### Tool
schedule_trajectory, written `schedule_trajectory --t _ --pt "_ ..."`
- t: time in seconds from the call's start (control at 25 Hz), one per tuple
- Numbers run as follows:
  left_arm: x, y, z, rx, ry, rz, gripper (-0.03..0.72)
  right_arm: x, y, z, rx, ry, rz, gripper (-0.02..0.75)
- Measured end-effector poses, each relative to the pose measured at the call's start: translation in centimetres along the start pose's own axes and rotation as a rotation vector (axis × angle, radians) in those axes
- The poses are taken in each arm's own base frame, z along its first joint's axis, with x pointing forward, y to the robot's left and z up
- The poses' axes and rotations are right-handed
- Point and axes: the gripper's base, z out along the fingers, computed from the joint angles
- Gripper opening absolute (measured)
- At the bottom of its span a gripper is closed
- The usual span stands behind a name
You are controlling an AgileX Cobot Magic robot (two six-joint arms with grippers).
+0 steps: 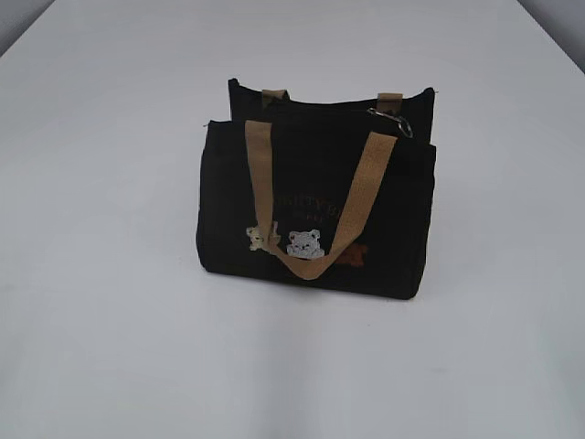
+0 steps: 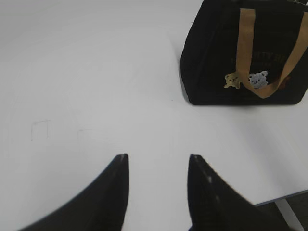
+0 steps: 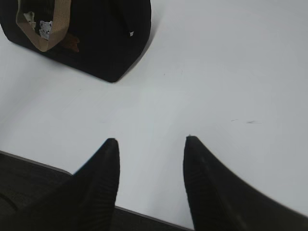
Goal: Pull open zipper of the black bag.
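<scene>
1. L pincer (image 2: 157, 161) & R pincer (image 3: 150, 144) were seen released, jaws apart, nothing gripped, above bare white worktop (image 1: 101, 302).
2. Black bag (image 1: 315, 206) was stood upright mid-worktop, well apart from both; tan strap (image 1: 315, 197) was draped over front w/ bear patches.
3. Zipper (image 1: 391, 120), silver clasp at top rear right.

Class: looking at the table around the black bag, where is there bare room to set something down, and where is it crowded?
The white table is bare left of the black bag, right of it, and across the near side up to the edge. Only the middle is taken, by the bag itself. Both pincers hang open near the table's edge, clear of it.
</scene>
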Motion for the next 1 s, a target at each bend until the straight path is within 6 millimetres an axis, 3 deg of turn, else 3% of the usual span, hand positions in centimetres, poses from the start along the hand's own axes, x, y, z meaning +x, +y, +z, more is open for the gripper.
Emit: schedule_trajectory --t 0.2,0.52,1.0 --pt "-0.01 -0.02 0.01 -0.020 0.000 -0.008 0.308 0.00 0.00 0.00 0.004 0.000 0.003 0.347" --pt "-0.09 -0.24 0.19 -0.262 -0.001 -0.119 0.308 -0.06 0.05 0.09 0.093 0.004 0.055 0.347" --pt "-0.08 -0.23 0.17 -0.242 -0.001 -0.109 0.308 -0.07 0.05 0.10 0.095 0.004 0.057 0.347"
